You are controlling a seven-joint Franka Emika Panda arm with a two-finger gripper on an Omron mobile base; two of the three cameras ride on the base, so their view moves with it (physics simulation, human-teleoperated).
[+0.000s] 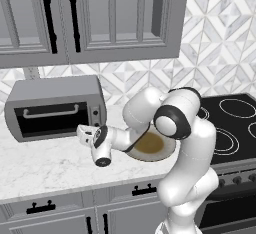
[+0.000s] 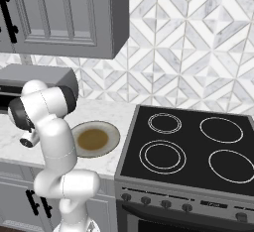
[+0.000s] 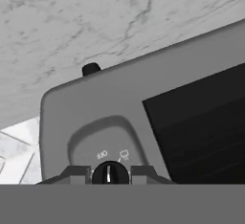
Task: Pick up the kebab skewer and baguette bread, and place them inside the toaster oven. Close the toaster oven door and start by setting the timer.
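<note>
The toaster oven (image 1: 55, 90) stands on the counter at the left, and its dark glass door (image 1: 50, 120) is shut, with the bar handle across the top. My gripper (image 1: 83, 133) is at the knob panel on the oven's right side. The hand view is rolled upside down. In it, the gripper (image 3: 110, 180) has its two fingertips (image 3: 76, 174) pressed against either side of a round black knob (image 3: 110, 170) on the oven's grey front (image 3: 95, 117), beside the door glass (image 3: 201, 127). The kebab skewer and baguette bread are hidden from view.
A round beige plate (image 1: 167, 153) with a brown centre lies bare on the marble counter (image 1: 45, 165) right of the oven, partly behind my arm. A black stovetop (image 2: 188, 146) fills the right side. Grey wall cabinets (image 1: 90, 18) hang above the oven.
</note>
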